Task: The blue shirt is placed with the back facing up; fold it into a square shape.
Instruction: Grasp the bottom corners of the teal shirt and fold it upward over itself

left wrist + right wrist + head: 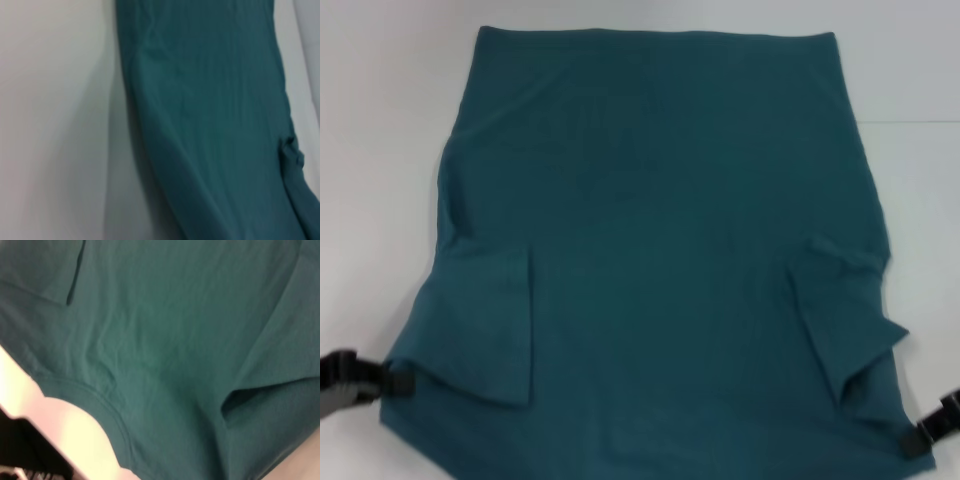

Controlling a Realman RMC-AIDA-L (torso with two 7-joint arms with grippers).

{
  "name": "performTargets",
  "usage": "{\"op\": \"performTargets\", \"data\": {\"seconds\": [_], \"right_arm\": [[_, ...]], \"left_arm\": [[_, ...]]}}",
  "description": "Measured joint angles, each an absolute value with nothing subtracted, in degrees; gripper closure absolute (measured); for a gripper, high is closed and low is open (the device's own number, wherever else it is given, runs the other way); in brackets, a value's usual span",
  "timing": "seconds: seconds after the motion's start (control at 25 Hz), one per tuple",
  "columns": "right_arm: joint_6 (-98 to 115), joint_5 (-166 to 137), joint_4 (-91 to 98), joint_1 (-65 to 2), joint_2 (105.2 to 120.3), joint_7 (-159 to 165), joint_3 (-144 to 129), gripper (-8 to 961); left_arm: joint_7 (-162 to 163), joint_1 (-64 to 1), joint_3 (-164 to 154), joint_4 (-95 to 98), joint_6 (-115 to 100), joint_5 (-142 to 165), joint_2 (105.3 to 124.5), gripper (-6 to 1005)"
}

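On white desk (380, 120), teal shirt (660, 230) flat, plain back up, sleeves folded inward, left gripper (398, 378) and right gripper (920, 442) at near corners, jaws' state unclear

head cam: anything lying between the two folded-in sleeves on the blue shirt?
No. Between the left folded-in sleeve and the right folded-in sleeve lies only the plain back of the dark teal-blue knit T-shirt, as the head view shows.

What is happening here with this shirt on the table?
A two-armed robot is folding the blue shirt, which lies flat on the white table. Both sleeves are already folded inward onto the body. The left tool is at the near left corner of the shirt, and the right tool is at the near right corner.
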State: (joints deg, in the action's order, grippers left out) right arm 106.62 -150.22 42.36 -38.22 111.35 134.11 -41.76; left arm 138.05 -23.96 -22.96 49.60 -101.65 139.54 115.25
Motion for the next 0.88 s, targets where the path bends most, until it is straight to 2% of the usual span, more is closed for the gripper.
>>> {"op": "performTargets", "data": {"seconds": [0.24, 0.4, 0.76, 0.88], "right_arm": [[109.1, -150.3, 42.2, -36.5, 111.43, 132.8, -41.8, 926], [105.7, -150.1, 41.8, -36.9, 110.98, 132.6, -38.4, 924], [95.4, -148.1, 42.0, -40.8, 110.14, 136.5, -26.6, 919], [91.9, -144.3, 41.8, -41.0, 109.17, 138.6, -26.4, 917]], "left_arm": [[137.6, -21.7, -23.3, 52.0, -106.6, 142.2, 115.85, 982], [137.3, -22.5, -23.1, 51.3, -105.6, 142.1, 115.99, 982], [141.7, -34.1, -23.4, 44.1, -95.5, 141.9, 115.00, 983], [144.4, -38.2, -23.8, 43.0, -90.6, 142.1, 113.62, 983]]}}
